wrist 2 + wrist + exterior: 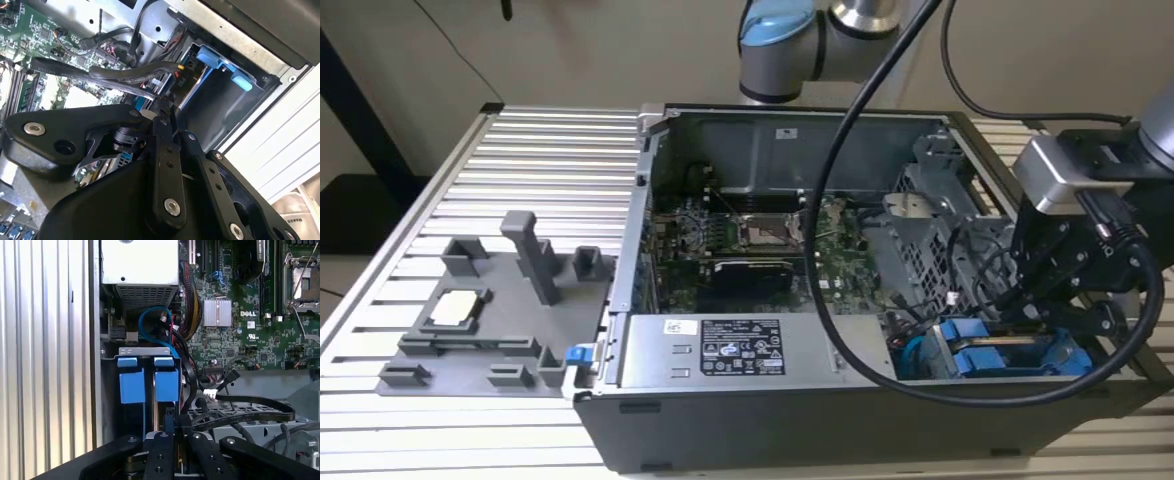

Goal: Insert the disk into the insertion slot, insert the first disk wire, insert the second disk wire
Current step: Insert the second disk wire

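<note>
Black gripper (172, 440) fingers sit pressed together on a dark cable plug, we judge, just beside the disk (167, 379) already seated in the insertion slot (145, 352), so wiring can begin.

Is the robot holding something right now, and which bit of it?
Yes, most likely a black cable, by its plug. The end effector sits among black cables beside the blue-framed disk.
</note>
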